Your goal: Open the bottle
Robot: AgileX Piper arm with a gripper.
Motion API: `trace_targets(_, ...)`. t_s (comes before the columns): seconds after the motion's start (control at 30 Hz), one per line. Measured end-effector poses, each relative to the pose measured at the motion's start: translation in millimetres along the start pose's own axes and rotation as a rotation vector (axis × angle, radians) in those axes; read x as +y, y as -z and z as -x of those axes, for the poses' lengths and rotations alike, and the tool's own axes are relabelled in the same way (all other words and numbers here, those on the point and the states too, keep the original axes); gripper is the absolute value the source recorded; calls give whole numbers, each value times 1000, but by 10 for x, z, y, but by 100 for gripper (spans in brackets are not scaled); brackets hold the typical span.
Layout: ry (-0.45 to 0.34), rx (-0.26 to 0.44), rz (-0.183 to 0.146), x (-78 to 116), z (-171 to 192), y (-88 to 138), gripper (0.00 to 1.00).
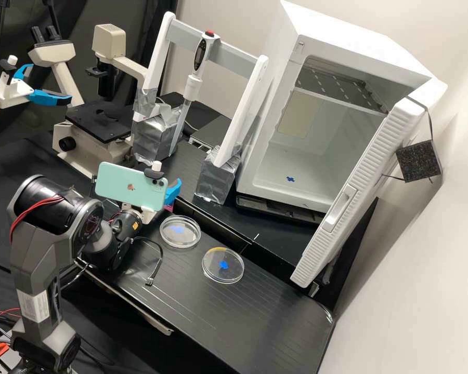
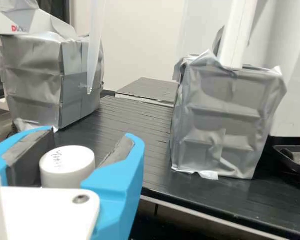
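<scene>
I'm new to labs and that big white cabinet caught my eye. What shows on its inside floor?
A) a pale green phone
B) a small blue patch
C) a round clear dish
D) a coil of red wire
B: the white cabinet stands open in the high view, and a small blue patch shows on its pale inside floor.

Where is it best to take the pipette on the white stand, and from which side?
Probably best at its white neck, just below the dark display, coming level from the front. The pipette hangs nearly upright before the grey crossbar, and its slim neck suits a pinch from both sides. The white posts flank it, so a sideways approach looks awkward.
</scene>
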State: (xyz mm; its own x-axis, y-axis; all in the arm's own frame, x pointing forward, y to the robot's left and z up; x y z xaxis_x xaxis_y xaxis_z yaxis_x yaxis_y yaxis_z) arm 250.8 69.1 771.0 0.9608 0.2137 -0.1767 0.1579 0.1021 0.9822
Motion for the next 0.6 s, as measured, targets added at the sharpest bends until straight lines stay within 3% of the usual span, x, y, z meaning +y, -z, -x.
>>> trace_targets(0.6, 17, 15, 12, -18, 5, 12, 0)
